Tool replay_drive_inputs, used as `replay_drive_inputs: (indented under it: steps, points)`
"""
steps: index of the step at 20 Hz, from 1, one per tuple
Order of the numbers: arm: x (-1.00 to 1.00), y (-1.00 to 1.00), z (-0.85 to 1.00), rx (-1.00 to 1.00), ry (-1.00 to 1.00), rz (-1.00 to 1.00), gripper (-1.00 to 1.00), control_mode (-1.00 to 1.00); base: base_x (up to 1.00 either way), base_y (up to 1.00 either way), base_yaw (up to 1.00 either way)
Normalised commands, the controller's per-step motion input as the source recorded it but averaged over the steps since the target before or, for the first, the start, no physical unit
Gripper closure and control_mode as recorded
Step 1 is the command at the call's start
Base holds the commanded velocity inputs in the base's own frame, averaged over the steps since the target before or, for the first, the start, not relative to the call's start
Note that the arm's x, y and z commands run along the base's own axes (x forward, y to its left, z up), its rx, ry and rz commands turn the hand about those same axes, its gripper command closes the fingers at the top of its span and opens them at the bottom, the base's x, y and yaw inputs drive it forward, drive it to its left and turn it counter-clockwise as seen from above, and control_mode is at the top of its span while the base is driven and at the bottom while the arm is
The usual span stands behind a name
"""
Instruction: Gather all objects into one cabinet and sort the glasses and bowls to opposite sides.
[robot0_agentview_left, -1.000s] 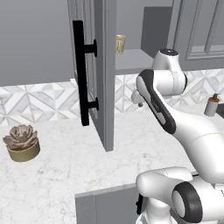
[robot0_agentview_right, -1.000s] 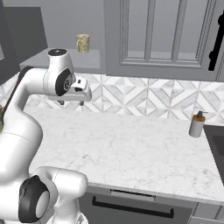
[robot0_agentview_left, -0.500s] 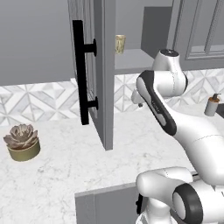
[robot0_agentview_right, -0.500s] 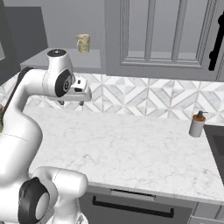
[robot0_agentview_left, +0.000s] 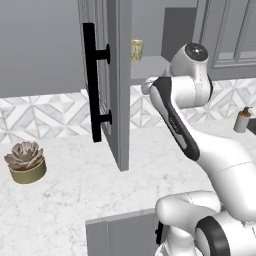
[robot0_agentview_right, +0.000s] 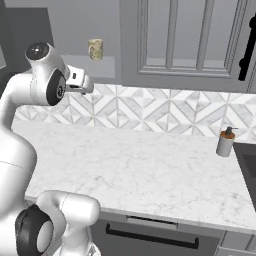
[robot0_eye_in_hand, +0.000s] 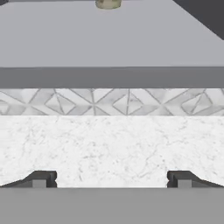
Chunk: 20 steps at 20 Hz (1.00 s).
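Beige mug (robot0_agentview_left: 137, 50) sits on the cabinet shelf (robot0_agentview_left: 150, 66); we have the pincer (robot0_eye_in_hand: 111, 179) fully open, empty, over the marble surface (robot0_eye_in_hand: 109, 144).

Even, flat rendered light — soft faint shadows, no glare — slightly blurry throughout, with no edge distortion.
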Motion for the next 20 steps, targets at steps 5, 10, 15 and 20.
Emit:
replay_drive_inputs:
  steps: [5, 10, 15, 20]
  points:
    - [0.56, 0.15, 0.68, 0.07, -0.32, -0.09, -1.00, -1.00, 0.00, 0.00, 0.00]
    - [0.01, 0.00, 0.78, 0.08, -0.40, -0.13, -1.00, -1.00, 0.00, 0.00, 0.00]
    - [0.32, 0.06, 0.23, 0.03, -0.13, -0.01, -1.00, -1.00, 0.00, 0.00, 0.00]
    - [0.61, -0.08, 0.05, 0.02, 0.05, 0.01, -1.00, -1.00, 0.00, 0.00, 0.00]
